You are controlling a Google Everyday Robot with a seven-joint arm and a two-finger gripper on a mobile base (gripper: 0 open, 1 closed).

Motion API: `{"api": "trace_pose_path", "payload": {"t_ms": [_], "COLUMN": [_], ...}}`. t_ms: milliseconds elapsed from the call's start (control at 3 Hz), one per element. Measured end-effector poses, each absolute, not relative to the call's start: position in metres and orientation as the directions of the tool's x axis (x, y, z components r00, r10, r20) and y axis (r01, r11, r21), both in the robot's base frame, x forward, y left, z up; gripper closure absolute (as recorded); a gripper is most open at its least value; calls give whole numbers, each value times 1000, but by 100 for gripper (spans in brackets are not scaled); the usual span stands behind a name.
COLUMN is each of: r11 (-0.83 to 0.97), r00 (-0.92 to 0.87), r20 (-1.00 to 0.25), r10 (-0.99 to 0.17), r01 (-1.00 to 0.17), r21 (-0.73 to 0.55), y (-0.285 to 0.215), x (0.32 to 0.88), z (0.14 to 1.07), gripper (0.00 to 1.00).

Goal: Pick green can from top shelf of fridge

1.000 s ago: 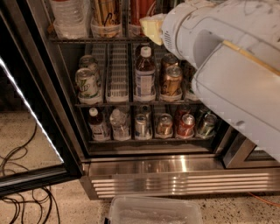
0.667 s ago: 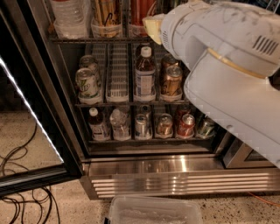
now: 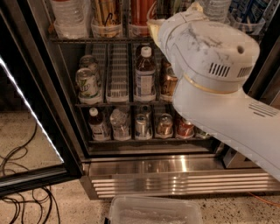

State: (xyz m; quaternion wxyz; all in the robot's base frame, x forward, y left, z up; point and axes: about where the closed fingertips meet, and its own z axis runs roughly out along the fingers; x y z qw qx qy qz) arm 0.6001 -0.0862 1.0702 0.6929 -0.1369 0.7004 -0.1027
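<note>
The fridge [image 3: 175, 175] stands open in front of me, with dark wire racks of drinks. The top shelf [image 3: 87, 39] runs along the upper edge, fronted by translucent cups that hold a clear bottle [image 3: 69, 15], gold striped cans [image 3: 106, 15] and a red can [image 3: 141, 13]. My white arm [image 3: 210, 57] reaches up across the right half of the fridge and covers some of the right part of the top shelf. The gripper is hidden past the arm's end, near the top shelf. No green can shows; it is hidden behind the arm or out of view.
Pale green-and-white cans [image 3: 87, 83], a labelled bottle [image 3: 144, 74] and a brown can [image 3: 168, 85] stand on the middle rack. Short cans and two bottles line the lowest rack [image 3: 140, 127]. The glass door [image 3: 26, 113] hangs open at the left. Cables [image 3: 22, 197] lie on the floor, and a clear plastic bin [image 3: 153, 212] sits below.
My arm has swung left and rolled, so its round joint housing now covers more of the right side of the middle and lower racks. The drinks have not moved.
</note>
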Motion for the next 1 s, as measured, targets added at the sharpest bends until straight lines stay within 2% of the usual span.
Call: {"api": "trace_pose_path", "payload": {"t_ms": [667, 1000], "r11": [935, 933], "r00": [53, 93], "r20": [-933, -929], "r10": [-355, -359], "r01": [24, 62], "r21": [-354, -355], "y": [-94, -99], "x": [602, 594], "z": [1077, 1091], "gripper": [30, 33]}}
